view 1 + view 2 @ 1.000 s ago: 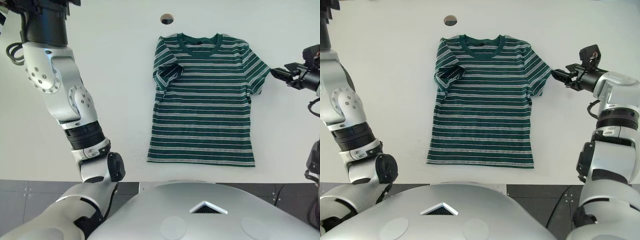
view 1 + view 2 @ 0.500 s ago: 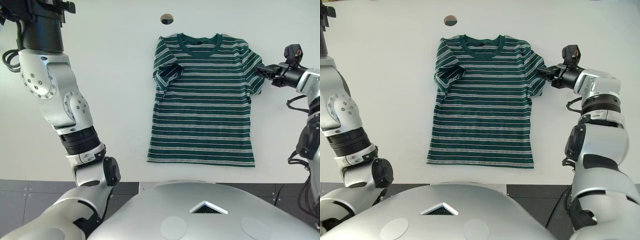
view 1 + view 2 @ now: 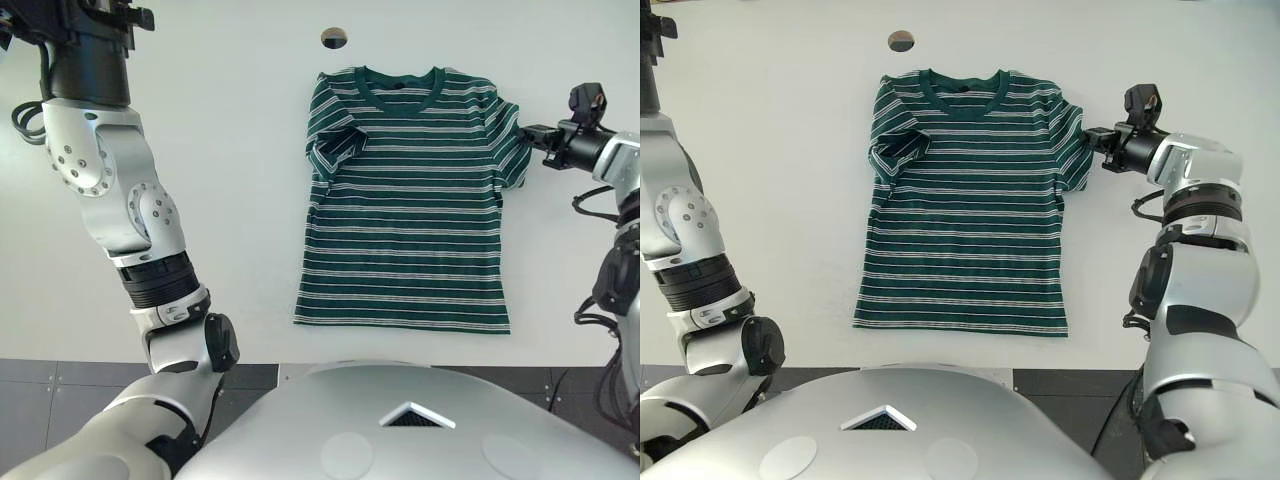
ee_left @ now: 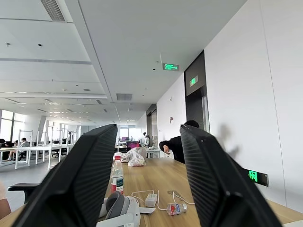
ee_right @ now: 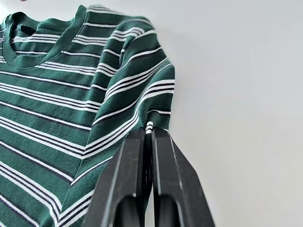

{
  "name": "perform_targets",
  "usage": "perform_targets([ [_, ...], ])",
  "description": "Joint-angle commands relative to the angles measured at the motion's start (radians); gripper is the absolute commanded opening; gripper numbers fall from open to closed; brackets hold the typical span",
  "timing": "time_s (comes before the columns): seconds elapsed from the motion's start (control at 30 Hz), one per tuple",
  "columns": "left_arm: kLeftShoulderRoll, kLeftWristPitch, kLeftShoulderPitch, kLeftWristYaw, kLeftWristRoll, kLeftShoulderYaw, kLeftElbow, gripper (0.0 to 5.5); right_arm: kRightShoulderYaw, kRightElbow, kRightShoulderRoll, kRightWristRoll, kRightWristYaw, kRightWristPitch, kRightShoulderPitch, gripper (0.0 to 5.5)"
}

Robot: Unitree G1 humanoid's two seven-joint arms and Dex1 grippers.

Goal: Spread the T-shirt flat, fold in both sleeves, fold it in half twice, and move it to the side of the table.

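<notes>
- Right now the T-shirt (image 3: 965, 200) lies front up on the white table (image 3: 780, 170), approx mid-table, w/ the collar toward the far edge and the bottom hem toward the robot.
- R gripper (image 5: 149, 133) sits at the shirt's right edge, low over the tabletop.
- Its fingers are pressed together w/ the hem of the right sleeve (image 3: 1072, 140) pinched at the tips. In the right wrist view a bit of striped edge pokes up between them.
- That sleeve is spread outward, fairly flat, and its outer end meets the gripper. The rest of the shirt stretches away to the gripper's left.
- Left sleeve (image 3: 898, 150) is bunched and folded inward over the chest.
- Shirt body is mostly flat w/ a few soft wrinkles, and the bottom hem runs about straight.
- L gripper (image 4: 149, 130) is held up high on the left side, well apart from the shirt. Its fingers are wide apart w/ nothing between them, and they point out at the room, not at the table.
- Small round hole (image 3: 901, 41) in the table sits just beyond the shirt's left shoulder, near the fabric but not touching it.
</notes>
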Motion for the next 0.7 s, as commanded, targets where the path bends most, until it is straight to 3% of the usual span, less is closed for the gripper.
perform_targets([
  [0.03, 0.009, -0.003, -0.016, 0.005, -0.009, -0.007, 0.013, 2.48, -0.003, -0.051, -0.02, 0.005, 0.016, 0.018, -0.027, 0.13],
  [0.7, 0.007, 0.002, -0.023, 0.009, -0.024, -0.024, 0.005, 2.48, 0.084, -0.556, 0.047, 0.031, 0.029, 0.193, 0.16, 0.13],
])
